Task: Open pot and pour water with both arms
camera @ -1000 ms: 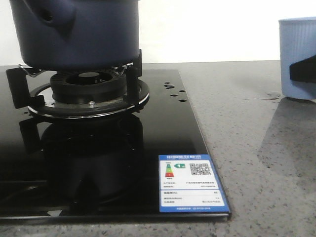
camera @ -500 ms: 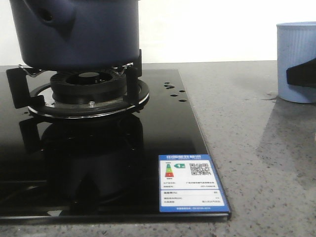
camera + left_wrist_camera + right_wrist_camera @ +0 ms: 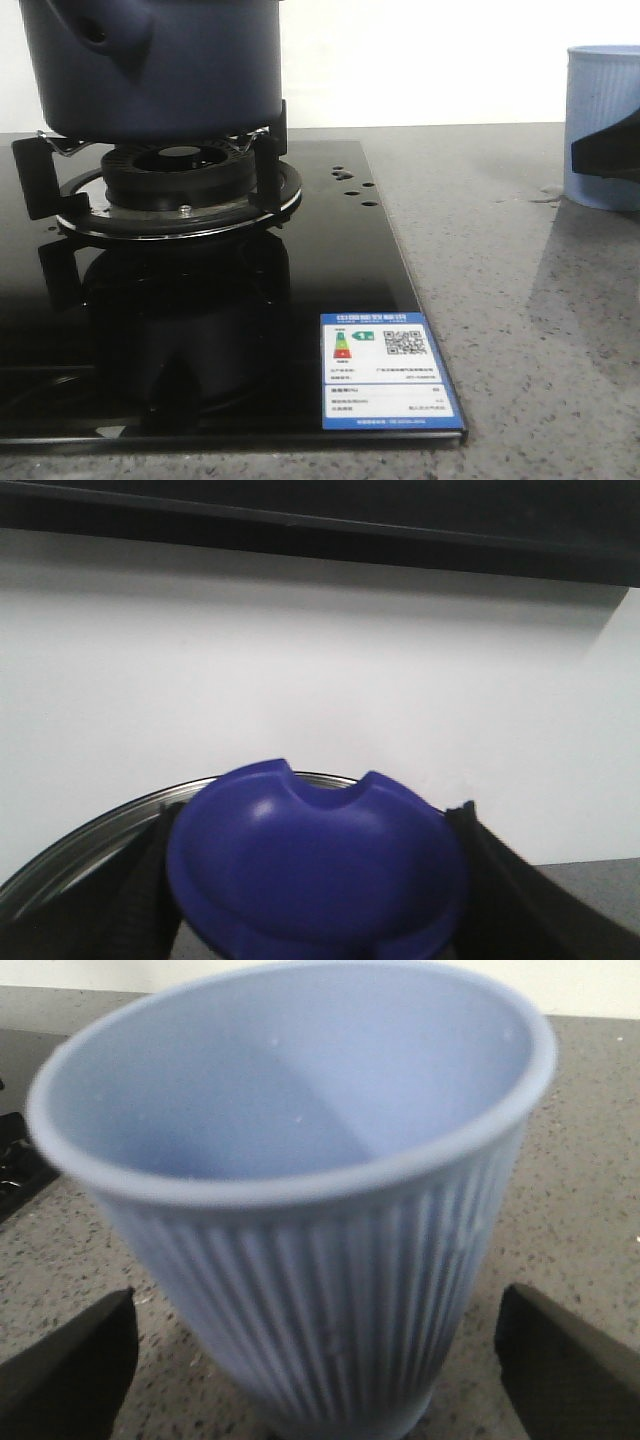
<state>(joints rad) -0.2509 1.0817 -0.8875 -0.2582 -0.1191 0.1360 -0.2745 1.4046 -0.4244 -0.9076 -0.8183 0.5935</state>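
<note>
The dark navy pot [image 3: 150, 70] sits on the burner grate at the far left of the front view, its stubby holed handle [image 3: 108, 38] facing me; its top is cut off. In the left wrist view my left gripper [image 3: 315, 880] is shut on the lid's blue knob [image 3: 315, 850], with the metal lid rim [image 3: 90, 845] behind it. The pale blue ribbed cup [image 3: 605, 90] stands on the counter at the far right. My right gripper [image 3: 320, 1360] is open around the cup [image 3: 300, 1210], its fingers [image 3: 70, 1370] apart from its sides. One finger [image 3: 610, 145] shows in front of the cup.
The black glass hob [image 3: 330, 270] fills the left half, with the burner [image 3: 180, 175] under the pot and an energy label [image 3: 385, 370] at its front right corner. Grey speckled counter [image 3: 520, 330] lies to the right, with a wet spot [image 3: 545, 197] beside the cup.
The right gripper's black finger has moved left across the cup's front and looks larger. The cup has shifted slightly at the right edge. The pot has not moved.
</note>
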